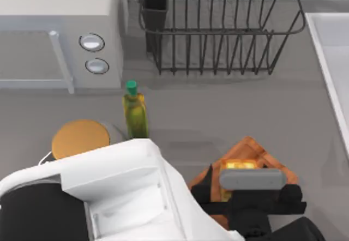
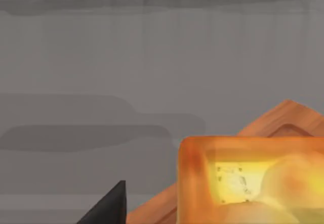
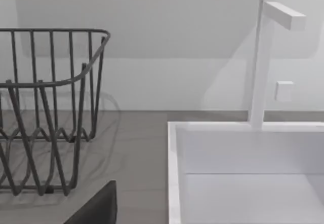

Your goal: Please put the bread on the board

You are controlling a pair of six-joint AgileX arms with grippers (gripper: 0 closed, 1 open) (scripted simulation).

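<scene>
**A:** Count it off, from the counter's left edge.

**B:** 1 microwave [image 1: 60, 34] in the far left corner, with 2 round knobs [image 1: 91, 42]. In front of it 1 flat tan disc [image 1: 80, 138], its near side hidden behind the left arm [image 1: 109, 192]. Just beside the disc, 1 green-capped bottle [image 1: 135, 113], upright. At the back edge, 1 wire rack [image 1: 218, 28] with 1 dark cup [image 1: 154, 4] hung at its left end.

**A:** And the task's things?

**B:** 1 board [image 1: 256, 154] near the front edge, right of centre, mostly covered; just a corner and part of its rim show. 1 piece of bread [image 1: 239, 165] sits over the board, under the left gripper [image 1: 248, 189]. The left wrist view has the bread [image 2: 238, 178] close up against the board [image 2: 283, 120].

**A:** Is the claw gripping it?

**B:** I cannot tell; a grey block hides the fingers, and 1 dark fingertip [image 2: 109, 209] is cut off at the frame's edge.

**A:** The right side?

**B:** 1 white sink [image 1: 332, 72] along the right edge, with 1 faucet [image 3: 263, 62] in the right wrist view. The right gripper [image 3: 96, 209] shows as 1 dark tip, so its state is unclear too.
</scene>
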